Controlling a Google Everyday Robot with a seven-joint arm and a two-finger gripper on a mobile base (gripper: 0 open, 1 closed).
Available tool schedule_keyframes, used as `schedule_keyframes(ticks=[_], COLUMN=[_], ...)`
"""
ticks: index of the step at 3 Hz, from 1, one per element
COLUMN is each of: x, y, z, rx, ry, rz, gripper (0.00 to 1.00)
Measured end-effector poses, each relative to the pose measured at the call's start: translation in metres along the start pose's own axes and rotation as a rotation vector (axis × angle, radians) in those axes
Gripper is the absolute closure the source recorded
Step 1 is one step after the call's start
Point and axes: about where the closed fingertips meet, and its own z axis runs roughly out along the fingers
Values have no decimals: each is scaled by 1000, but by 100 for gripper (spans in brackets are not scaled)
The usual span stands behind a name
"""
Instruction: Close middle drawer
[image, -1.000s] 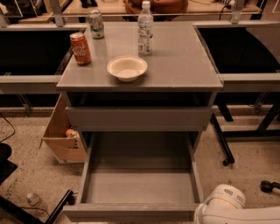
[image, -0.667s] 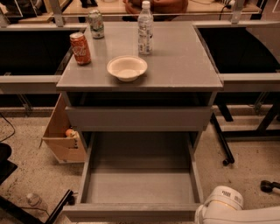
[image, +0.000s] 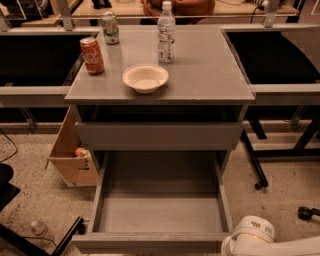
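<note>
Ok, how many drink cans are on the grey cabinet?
2. The red soda can stands near the left edge of the grey cabinet top; the green-and-silver can behind it, at the back. The gripper is out of view; only the white arm shows, bottom right.

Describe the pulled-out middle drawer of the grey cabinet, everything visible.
The wide, shallow matte-grey middle drawer stands pulled far out toward the camera, below the taller upper grey front. Its floor and low side walls are plain matte grey, and nothing lies inside. The flat front shows no handle and sits level. A white robot arm segment is beside its front right corner; whether they touch cannot be told. The pincer itself is out of view.
</note>
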Motion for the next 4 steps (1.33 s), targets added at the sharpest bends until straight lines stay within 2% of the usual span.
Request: schedule_keyframes(ticks=[1,2,3,4], x=[-8,-17,-25,-40], y=[-4,-11,-19,-39], z=[32,65,76,88], rx=[16,48,76,124], ry=[-52,-114,-149,-187], rz=[12,-20,-51,-101], gripper=[100,100,100,100])
